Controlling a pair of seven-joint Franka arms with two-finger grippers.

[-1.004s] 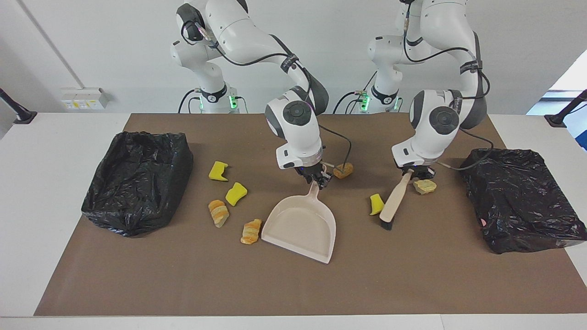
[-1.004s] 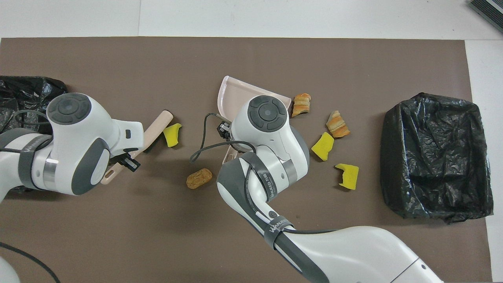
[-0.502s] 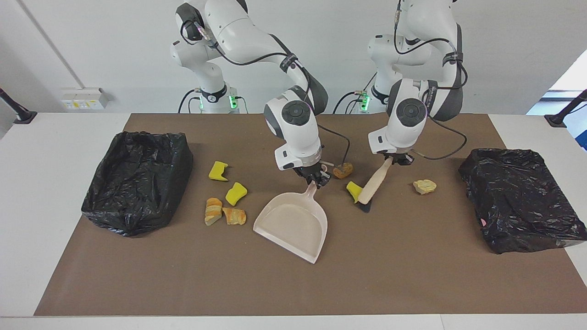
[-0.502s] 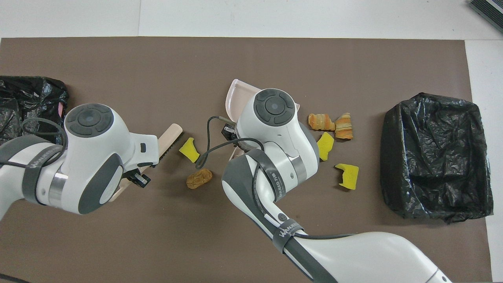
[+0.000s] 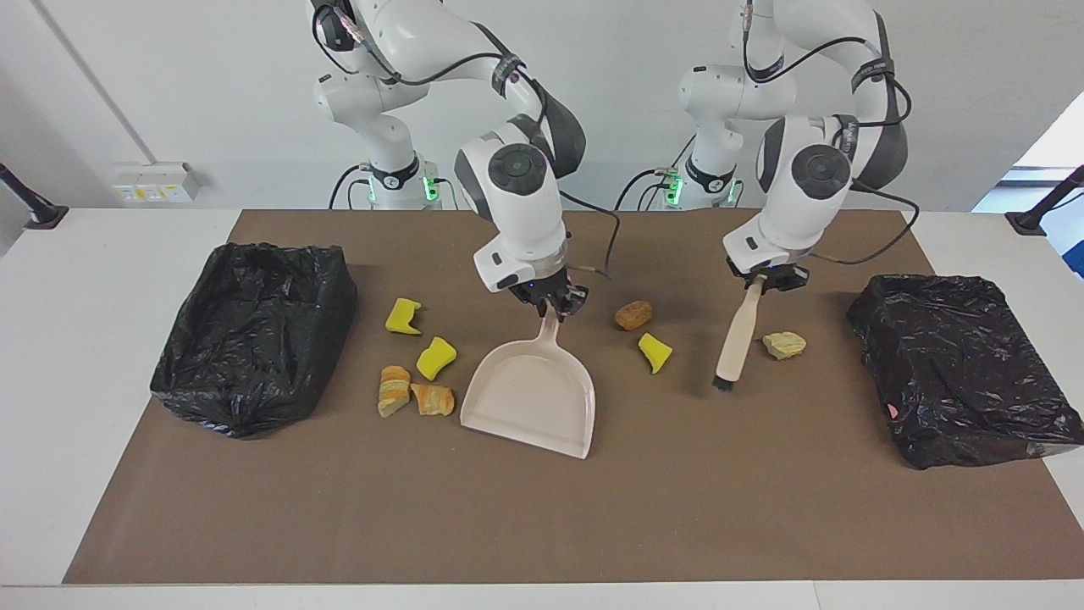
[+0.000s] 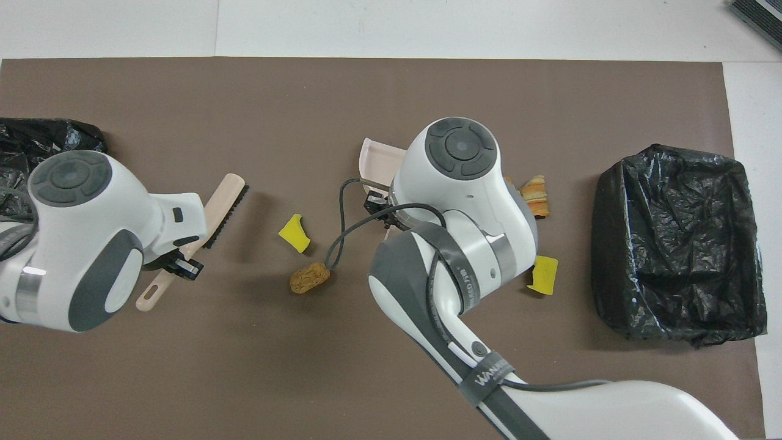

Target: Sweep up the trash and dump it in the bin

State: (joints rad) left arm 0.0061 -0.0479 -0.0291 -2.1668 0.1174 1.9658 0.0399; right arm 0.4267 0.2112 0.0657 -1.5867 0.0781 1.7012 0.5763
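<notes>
Claws pinch handles: right claw (image 5: pixel 552 305) the dustpan (image 5: pixel 529 402), left claw (image 5: pixel 767 280) the brush (image 5: pixel 733 347), trash (image 5: pixel 655 352) between.

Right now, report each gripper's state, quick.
Left gripper: shut on the brush handle, bristles clear of the mat.
Right gripper: shut on the dustpan handle, pan lifted above the mat.

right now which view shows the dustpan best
The facing view: the whole beige dustpan shows, its handle clamped in the right gripper. In the overhead view the right arm covers nearly all of it; only a corner of its rim shows.
</notes>
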